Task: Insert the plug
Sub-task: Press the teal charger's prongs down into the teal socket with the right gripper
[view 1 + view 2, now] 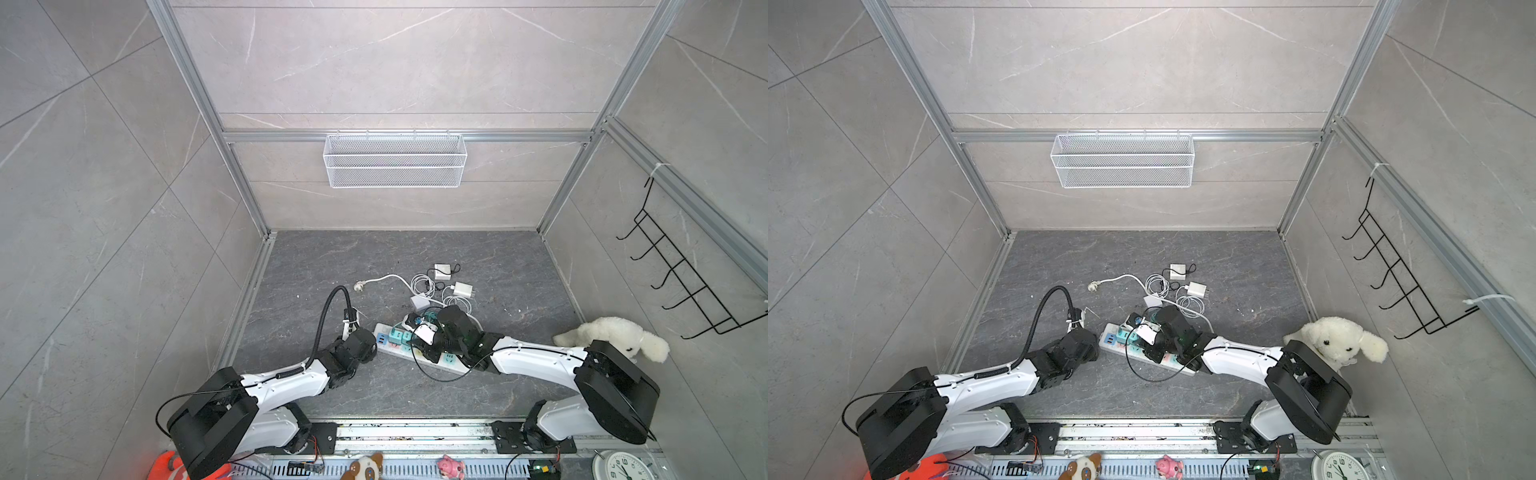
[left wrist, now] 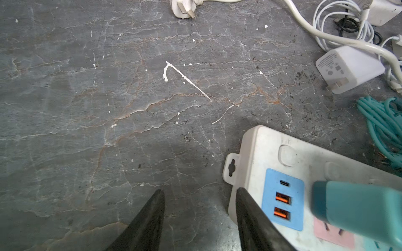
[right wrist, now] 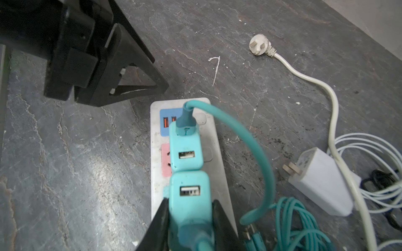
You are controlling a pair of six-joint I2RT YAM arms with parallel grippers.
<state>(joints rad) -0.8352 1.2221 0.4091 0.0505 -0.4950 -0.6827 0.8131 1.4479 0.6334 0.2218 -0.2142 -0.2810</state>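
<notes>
One grey stone floor [image 2: 87, 108]; left pincer [image 2: 199, 190] apart; right pincer [image 3: 190, 200] clamps teal plug [image 3: 188, 208].

Clock face [image 1: 622, 466]: you can make out black numerals round the dial, a 6 and a 9 among them; the rest are too small to read.
White charger [image 2: 348, 69]: you'll see a block of grey fine print and round marks on its plug face, none of it legible.
Teal USB connector [image 3: 185, 128]: it has a faint mark you can't read.
</notes>
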